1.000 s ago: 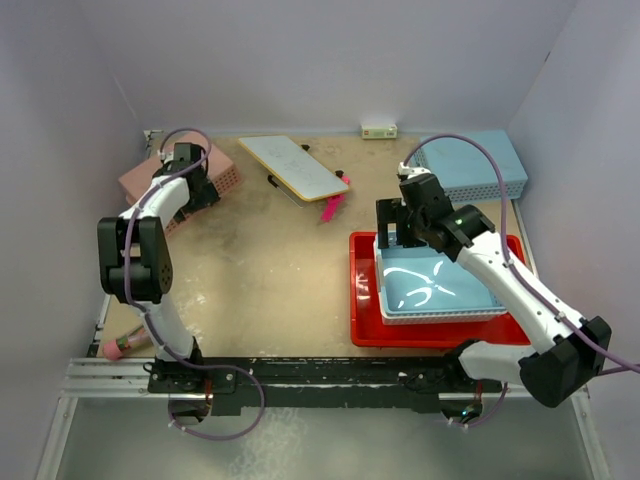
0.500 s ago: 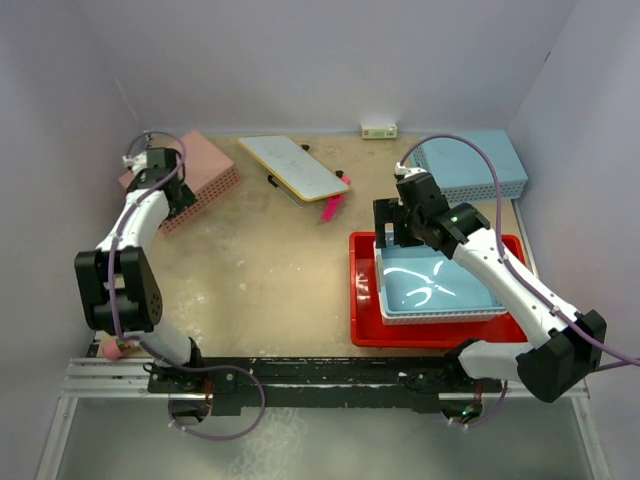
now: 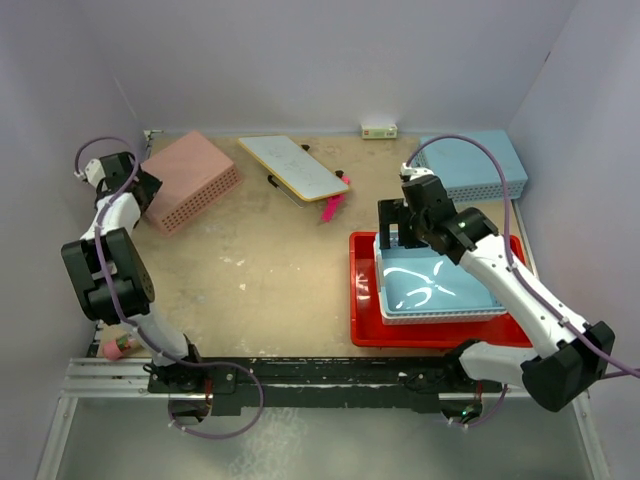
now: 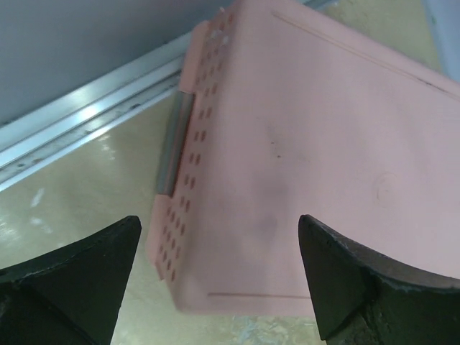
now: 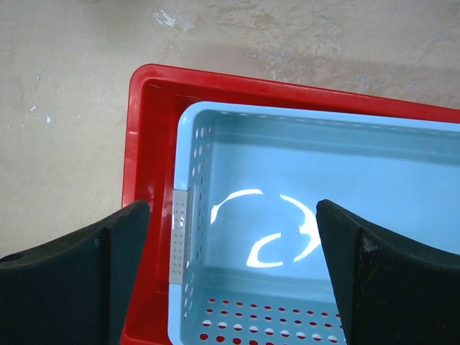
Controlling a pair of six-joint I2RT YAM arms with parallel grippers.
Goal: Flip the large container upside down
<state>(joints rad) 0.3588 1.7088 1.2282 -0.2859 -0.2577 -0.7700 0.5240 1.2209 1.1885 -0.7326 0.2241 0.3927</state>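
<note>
The large container, a glossy red tray [image 3: 366, 320], lies open side up at the right front of the table, also in the right wrist view [image 5: 147, 180]. A light-blue perforated basket [image 3: 435, 285] sits inside it, open side up. My right gripper [image 3: 392, 232] is open and empty, hovering over the far end of the basket and tray [image 5: 233, 244]. My left gripper [image 3: 140, 187] is open and empty at the far left, beside the corner of the upside-down pink basket [image 3: 190, 178], which fills the left wrist view [image 4: 302, 158].
A whiteboard [image 3: 292, 165] with a pink marker [image 3: 329, 209] lies at the back centre. A second light-blue basket [image 3: 478, 160] lies upside down at the back right. A metal rail [image 4: 86, 115] runs along the left wall. A pink-capped item [image 3: 118, 346] lies at front left.
My left arm has swung left, off the pink basket toward the left wall, leaving the basket flat. My right gripper has stayed over the blue basket with only a small shift.
</note>
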